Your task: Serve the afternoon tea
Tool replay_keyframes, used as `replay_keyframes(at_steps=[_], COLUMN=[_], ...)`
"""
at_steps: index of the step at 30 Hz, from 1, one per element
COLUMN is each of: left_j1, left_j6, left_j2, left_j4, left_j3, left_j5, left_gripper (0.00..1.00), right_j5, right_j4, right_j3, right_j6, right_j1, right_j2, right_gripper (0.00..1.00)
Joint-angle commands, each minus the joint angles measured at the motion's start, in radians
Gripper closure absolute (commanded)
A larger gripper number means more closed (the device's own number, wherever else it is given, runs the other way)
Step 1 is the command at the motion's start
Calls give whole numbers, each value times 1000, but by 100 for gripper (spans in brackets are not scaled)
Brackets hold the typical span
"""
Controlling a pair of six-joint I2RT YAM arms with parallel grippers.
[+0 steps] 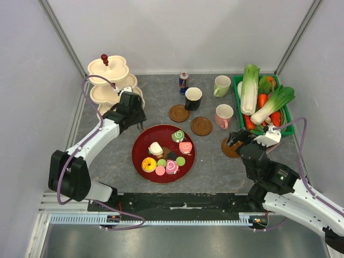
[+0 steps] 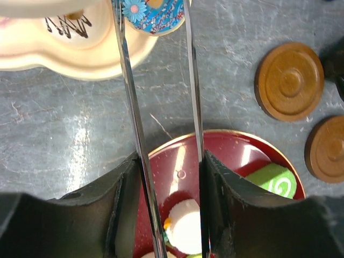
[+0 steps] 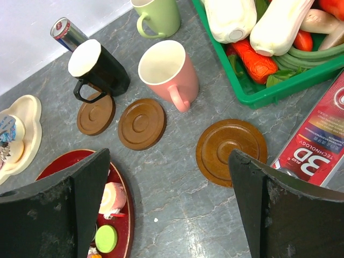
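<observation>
While the right arm waits by the coasters, the top view puts the left pincer (image 1: pixel 130 109) at the lowest tier of the cream tiered stand (image 1: pixel 107 72). The right pincer (image 1: pixel 235 141) is well apart from it, hanging over a coaster (image 1: pixel 230 151) near the green crate (image 1: pixel 235 91). Between the arms, the red plate (image 1: pixel 148 138) carries most of the pastries (image 1: pixel 171 156), among them a yellow donut (image 1: pixel 149 164). The black mug (image 1: pixel 193 98), pink mug (image 1: pixel 223 115) and pale green mug (image 1: pixel 221 86) stand on the counter (image 1: pixel 161 91) behind it.

From the left wrist, the black fingers (image 2: pixel 126 204) press on the two arms of a pair of metal tongs (image 2: pixel 129 97). The tongs reach out and straddle a blue-iced pastry (image 2: pixel 153 13) lying on the stand's tier. The tips run off the frame, so I cannot tell whether they pinch the pastry or stand clear of it.

From the right wrist, the fingers are spread wide with nothing held. Only the bare coaster shows between them, and the pink mug sits just behind it.

The step in hand looks like setting a pastry on the stand. The next move probably calls for easing the tongs apart and drawing them straight back so the pastry is not dragged off the tier. The tongs can then swing down to the plate for another piece. For the right arm, the pink mug seems the nearest candidate for that empty coaster. It would need a firm hold on its wall or handle.
</observation>
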Motion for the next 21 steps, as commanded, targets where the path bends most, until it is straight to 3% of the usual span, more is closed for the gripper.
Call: replay_keyframes(at_steps=[1,9,21], left_j1=[44,73,93], left_j6=[-24,-20,-39], left_j2=[39,108,123], left_j4=[131,231,386], left_j3=[6,0,-69], left_j5=[31,65,-15], left_gripper=[48,48,48], right_j5=[49,54,61], right_j4=[28,30,33], right_j3=[27,19,-2], right_j6=[-6,-1,37], right_j1=[0,0,0], right_j2=[16,22,30], right_gripper=[2,2,2])
